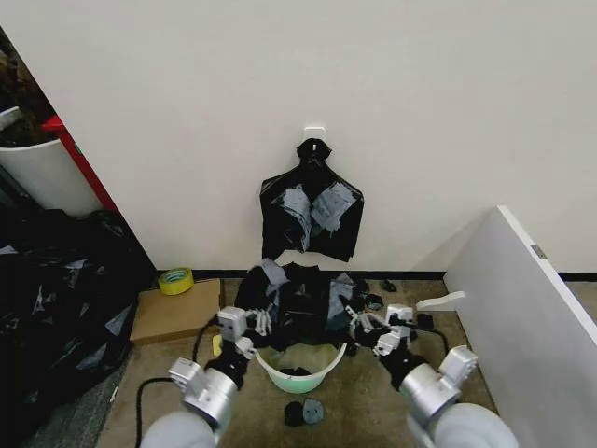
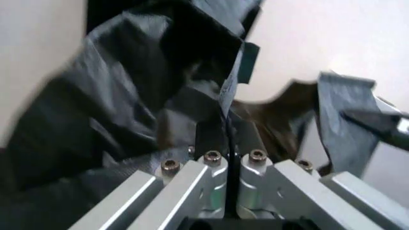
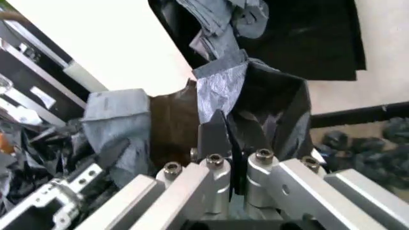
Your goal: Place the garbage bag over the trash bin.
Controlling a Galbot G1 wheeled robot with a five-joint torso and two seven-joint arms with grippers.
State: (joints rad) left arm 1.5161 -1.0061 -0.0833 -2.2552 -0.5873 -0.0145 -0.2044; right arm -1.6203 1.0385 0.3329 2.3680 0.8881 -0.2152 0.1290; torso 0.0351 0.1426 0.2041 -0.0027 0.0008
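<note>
The trash bin [image 1: 300, 366], a round pale green bucket, stands on the floor just in front of me with its mouth open upward. The garbage bag [image 1: 297, 301], glossy wrinkled black plastic, is stretched between my two grippers over the bin's far rim. My left gripper [image 1: 246, 329] is shut on the bag's left edge, and the left wrist view shows the film [image 2: 128, 105] pinched at my left gripper [image 2: 227, 133]. My right gripper [image 1: 375, 330] is shut on the bag's right edge. In the right wrist view, the bag [image 3: 268, 100] is clamped in my right gripper [image 3: 233, 136].
A knotted bunch of black bags [image 1: 312, 210] hangs on the wall behind. A big heap of black plastic [image 1: 56, 299] fills the left, beside a white cylinder [image 1: 37, 173]. Yellow tape [image 1: 175, 280] lies on a cardboard box [image 1: 173, 315]. A white board [image 1: 532, 317] leans at right. Black scraps [image 1: 303, 412] lie on the floor.
</note>
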